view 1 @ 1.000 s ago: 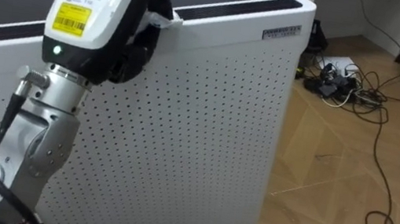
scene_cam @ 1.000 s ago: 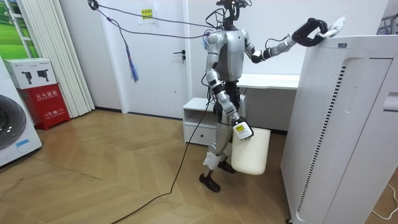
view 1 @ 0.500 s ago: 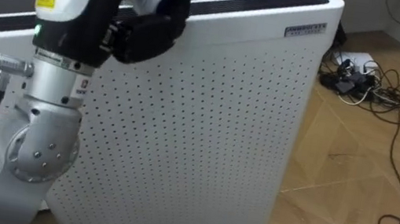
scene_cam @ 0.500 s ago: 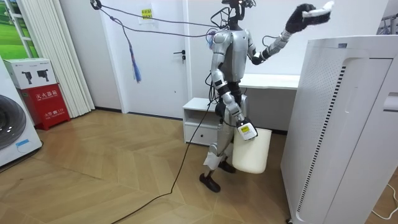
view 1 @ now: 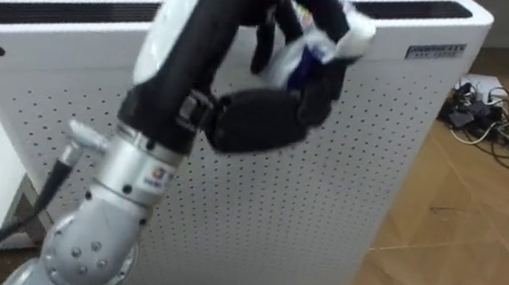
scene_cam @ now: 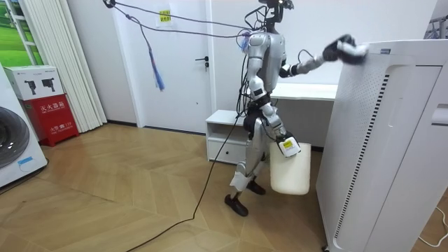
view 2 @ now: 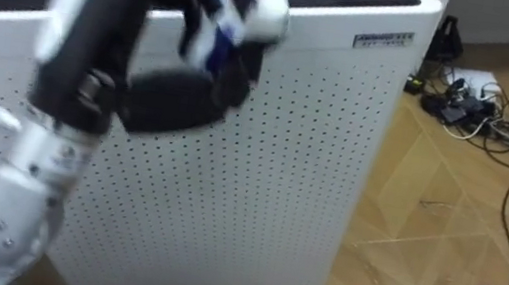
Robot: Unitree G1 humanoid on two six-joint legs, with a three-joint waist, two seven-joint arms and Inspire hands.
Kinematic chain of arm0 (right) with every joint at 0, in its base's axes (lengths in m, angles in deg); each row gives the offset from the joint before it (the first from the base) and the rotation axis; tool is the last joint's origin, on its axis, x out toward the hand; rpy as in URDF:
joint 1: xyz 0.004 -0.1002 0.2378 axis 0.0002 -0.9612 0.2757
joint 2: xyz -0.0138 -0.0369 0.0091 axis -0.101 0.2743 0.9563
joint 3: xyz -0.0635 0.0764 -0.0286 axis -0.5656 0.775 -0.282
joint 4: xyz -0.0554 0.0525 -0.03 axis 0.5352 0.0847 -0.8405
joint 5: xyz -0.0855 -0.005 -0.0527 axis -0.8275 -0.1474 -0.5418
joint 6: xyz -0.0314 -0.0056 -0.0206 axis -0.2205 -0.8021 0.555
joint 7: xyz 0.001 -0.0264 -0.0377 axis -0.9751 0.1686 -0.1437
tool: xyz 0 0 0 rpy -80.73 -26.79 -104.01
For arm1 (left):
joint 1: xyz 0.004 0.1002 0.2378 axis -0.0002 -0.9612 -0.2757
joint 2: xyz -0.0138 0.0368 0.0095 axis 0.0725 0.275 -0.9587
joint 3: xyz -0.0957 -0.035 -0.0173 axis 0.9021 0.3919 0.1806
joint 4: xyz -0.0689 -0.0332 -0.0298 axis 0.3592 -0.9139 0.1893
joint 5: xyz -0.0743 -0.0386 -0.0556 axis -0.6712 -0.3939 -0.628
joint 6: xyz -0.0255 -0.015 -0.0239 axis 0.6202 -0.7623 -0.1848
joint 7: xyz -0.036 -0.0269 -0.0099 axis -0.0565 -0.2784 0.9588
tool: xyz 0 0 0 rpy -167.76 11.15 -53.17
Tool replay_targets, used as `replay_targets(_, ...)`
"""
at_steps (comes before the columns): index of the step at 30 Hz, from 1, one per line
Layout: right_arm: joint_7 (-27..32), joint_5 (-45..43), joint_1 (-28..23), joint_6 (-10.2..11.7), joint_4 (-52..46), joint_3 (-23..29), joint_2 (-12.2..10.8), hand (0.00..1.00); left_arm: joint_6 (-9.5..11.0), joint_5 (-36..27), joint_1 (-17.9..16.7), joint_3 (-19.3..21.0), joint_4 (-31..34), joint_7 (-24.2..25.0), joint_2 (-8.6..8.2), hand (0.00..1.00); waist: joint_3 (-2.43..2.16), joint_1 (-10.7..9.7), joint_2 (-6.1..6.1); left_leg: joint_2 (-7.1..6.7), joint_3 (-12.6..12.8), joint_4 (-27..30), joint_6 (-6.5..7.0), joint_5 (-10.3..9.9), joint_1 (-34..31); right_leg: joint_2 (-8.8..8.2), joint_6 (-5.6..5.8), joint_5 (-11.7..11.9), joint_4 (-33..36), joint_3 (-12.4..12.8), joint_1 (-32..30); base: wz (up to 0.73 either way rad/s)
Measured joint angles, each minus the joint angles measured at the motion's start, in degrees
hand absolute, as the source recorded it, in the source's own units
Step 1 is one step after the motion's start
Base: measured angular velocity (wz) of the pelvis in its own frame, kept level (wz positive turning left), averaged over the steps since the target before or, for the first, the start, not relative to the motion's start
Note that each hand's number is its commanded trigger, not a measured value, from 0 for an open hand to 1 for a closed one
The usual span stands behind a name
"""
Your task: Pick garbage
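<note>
Left hand (view 1: pixel 257 123) clamped round crumpled white garbage (view 1: pixel 323 34), high against the perforated white appliance (view 1: pixel 350 177); white bin (scene_cam: pixel 290 171) hangs low at the right hand (scene_cam: pixel 284 145), grip not discernible; judged next move: garbage travels down and across to the bin

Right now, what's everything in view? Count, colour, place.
tall white perforated appliance with dark top: 1, white, directly before the robot
crumpled white-and-blue wrapper: 1, in the left hand, near the appliance's top edge
white plastic bin: 1, white, hanging at the right hand
tangle of dark cables: 1, black, on the wooden floor right of the appliance
low white cabinet: 1, white, behind the robot
red box: 1, red, room view's left
left hand: black and white, raised, curled round the wrapper
right hand: low, at the bin's top
</note>
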Motion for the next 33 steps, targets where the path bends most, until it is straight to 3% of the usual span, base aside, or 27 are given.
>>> replay_targets(1,0.1,0.1,0.7,0.2,1.1,-0.1,-0.4,1.00,0.1,0.1,-0.6,-0.9,-1.4,0.1,0.01,1.00,0.02,0.4,0.01,0.16,-1.9,0.0,-0.04,0.0,0.0,0.47,-0.46,-0.2,0.3,-0.2,-1.3,-0.38)
replay_targets(2,0.4,0.0,2.0,0.4,1.8,-0.2,-1.3,1.00,0.3,0.0,-2.7,-1.2,-3.6,0.7,0.03,1.00,0.08,0.7,-0.20,0.43,-3.2,0.2,-0.22,0.0,-0.5,1.56,-2.39,2.3,-4.0,0.2,-3.7,0.00)
replay_targets(3,0.6,0.2,2.1,1.1,1.8,-0.1,-1.5,1.00,0.0,0.0,-4.7,-1.4,-6.3,1.6,-0.49,1.00,-0.21,-1.0,0.46,0.88,-3.6,0.4,-1.18,0.3,-1.6,1.95,-2.64,4.9,-4.1,-1.0,-3.5,0.16)
replay_targets(4,0.7,0.6,2.3,1.2,1.6,-0.1,-1.5,1.00,-0.2,0.0,-5.1,-1.4,-7.4,2.2,-0.57,1.00,-0.02,-1.7,0.30,0.92,-2.6,0.4,-1.65,0.6,-2.3,1.83,-2.76,5.1,-4.2,-1.2,-3.6,0.55)
replay_targets(5,1.1,1.3,2.6,1.7,1.6,-0.3,-2.1,1.00,-0.3,-0.1,-5.3,-1.4,-9.7,3.6,-0.84,1.00,0.37,-2.4,-0.24,1.11,2.1,2.1,-2.76,0.3,-4.7,1.52,-2.85,5.2,-4.8,-0.2,-3.6,0.53)
replay_targets(6,1.7,1.9,2.7,2.3,2.1,-0.2,-2.1,1.00,-0.2,-0.3,-5.6,-1.5,-11.4,4.6,-0.86,1.00,0.64,-3.2,-0.63,1.69,7.5,2.0,-3.24,0.9,-7.6,1.41,-2.78,5.1,-5.0,3.2,-3.9,0.63)
replay_targets(7,2.0,2.2,2.7,2.4,2.4,0.3,-2.0,1.00,-0.2,-0.3,-5.7,-1.6,-12.0,4.9,-0.85,1.00,0.39,-3.5,-0.17,1.92,9.0,0.3,-1.75,2.6,-9.1,1.35,-2.46,4.9,-4.8,4.2,-4.3,0.56)
replay_targets(8,2.5,2.8,2.7,2.5,3.5,0.8,-1.9,1.00,-0.2,-0.3,-6.6,-1.6,-12.8,5.2,-0.80,1.00,0.36,-3.0,-1.14,1.97,11.9,-0.3,-1.16,4.9,-9.1,0.80,-1.98,4.6,-4.2,4.2,-5.4,0.31)
replay_targets(9,2.6,2.9,2.8,2.5,3.9,1.4,-2.0,1.00,0.1,-0.3,-7.3,-1.6,-14.1,5.4,-0.88,1.00,0.58,-1.7,-1.53,2.07,13.0,-0.6,-1.05,5.1,-9.3,0.76,-1.69,4.3,-3.3,3.3,-6.4,0.11)
replay_targets(13,1.3,3.0,3.5,2.7,3.7,1.7,-2.1,1.00,0.2,-0.3,-8.4,-1.4,-22.0,6.9,-1.31,1.00,0.66,-1.2,-1.53,1.81,12.1,0.0,-1.06,5.1,-10.5,0.63,-1.75,4.2,-3.0,1.2,-7.2,0.07)
replay_targets(20,-0.1,3.5,4.0,2.7,3.6,1.5,-2.5,1.00,0.2,-0.7,-10.5,-2.0,-30.8,11.4,-4.03,1.00,0.61,-1.6,-0.87,1.82,13.0,1.4,-0.80,5.3,-14.3,0.55,-2.09,3.9,0.0,1.4,-11.9,-0.06)
replay_targets(33,-1.6,3.4,4.2,2.6,3.8,1.5,-1.8,1.00,-0.4,-0.7,-11.3,-2.7,-39.0,18.0,-3.86,1.00,0.61,-1.8,-1.02,1.92,13.2,2.1,-0.71,5.5,-17.6,0.44,-2.19,3.8,1.8,1.5,-15.8,0.00)
